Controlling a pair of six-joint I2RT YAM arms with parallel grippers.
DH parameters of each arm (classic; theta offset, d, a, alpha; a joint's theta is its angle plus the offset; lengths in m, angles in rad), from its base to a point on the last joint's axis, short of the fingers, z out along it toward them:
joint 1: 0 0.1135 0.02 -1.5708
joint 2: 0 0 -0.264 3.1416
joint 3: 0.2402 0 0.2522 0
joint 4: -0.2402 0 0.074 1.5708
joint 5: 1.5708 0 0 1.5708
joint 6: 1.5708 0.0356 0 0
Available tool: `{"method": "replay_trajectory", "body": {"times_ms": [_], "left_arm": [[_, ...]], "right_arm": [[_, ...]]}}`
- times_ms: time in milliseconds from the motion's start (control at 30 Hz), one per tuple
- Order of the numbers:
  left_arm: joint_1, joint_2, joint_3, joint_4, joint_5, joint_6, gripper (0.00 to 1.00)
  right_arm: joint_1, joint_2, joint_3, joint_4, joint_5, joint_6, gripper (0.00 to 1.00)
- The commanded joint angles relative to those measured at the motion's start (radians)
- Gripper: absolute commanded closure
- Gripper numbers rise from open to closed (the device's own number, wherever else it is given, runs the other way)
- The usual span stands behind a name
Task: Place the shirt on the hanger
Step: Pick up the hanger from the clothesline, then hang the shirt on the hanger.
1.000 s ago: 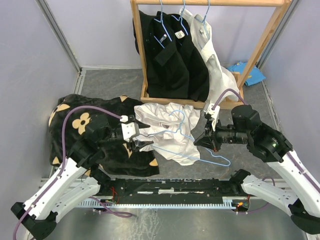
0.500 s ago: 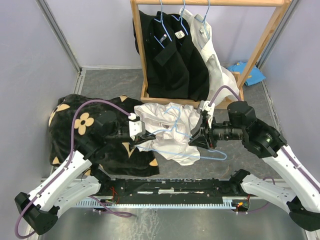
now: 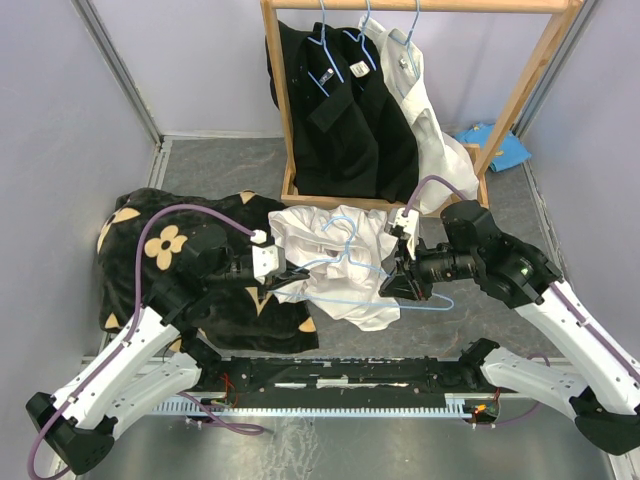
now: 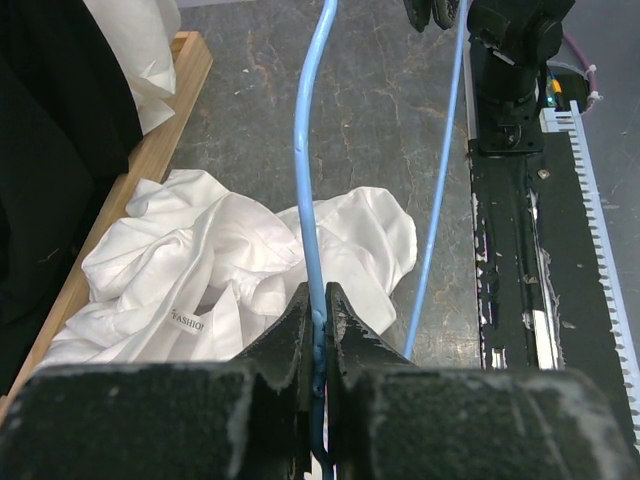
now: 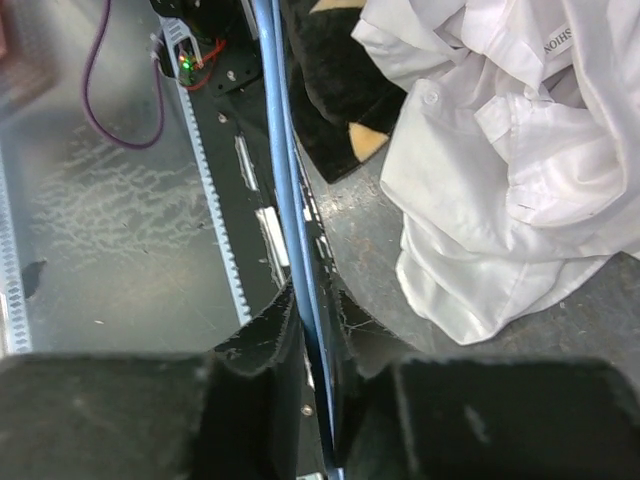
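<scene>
You're working in a robot test cell: plain partition walls [image 3: 60, 120] are boxing in a grey table [image 3: 220, 165], a wooden rack [image 3: 530, 85] standing behind.

White shirt [image 4: 200, 260], light-blue hanger [image 4: 303, 170], black cloth [image 3: 130, 285] with tan flowers
</scene>
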Motion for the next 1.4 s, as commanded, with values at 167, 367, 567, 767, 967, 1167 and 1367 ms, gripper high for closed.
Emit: {"method": "replay_trajectory", "body": {"times_ms": [167, 367, 567, 767, 967, 1167, 1367], "left_arm": [[0.003, -0.004, 0.044, 0.041, -0.041, -0.044, 0.61], [0.004, -0.073, -0.047, 0.181, -0.269, -0.241, 0.21], [0.004, -0.026, -0.035, 0.15, -0.55, -0.482, 0.17], [0.004, 0.089, 0.023, -0.017, -0.796, -0.793, 0.13], [0.004, 0.114, 0.005, -0.031, -0.856, -0.936, 0.06], [0.004, 0.193, 0.121, -0.124, -0.936, -0.931, 0.06], [0.002, 0.341, 0.215, -0.132, -0.975, -0.941, 0.07]], "right_arm": [[0.004, -0.032, 0.06, 0.015, 0.041, 0.002, 1.0], [0.004, -0.106, 0.035, -0.005, 0.199, 0.051, 1.0], [0.004, -0.159, -0.027, -0.017, 0.282, 0.174, 1.0], [0.004, -0.19, -0.055, -0.051, 0.371, 0.237, 1.0], [0.004, -0.182, -0.037, -0.105, 0.383, 0.235, 1.0], [0.005, -0.198, -0.008, -0.214, 0.483, 0.235, 1.0], [0.004, -0.246, 0.011, -0.24, 0.54, 0.248, 1.0]]}}
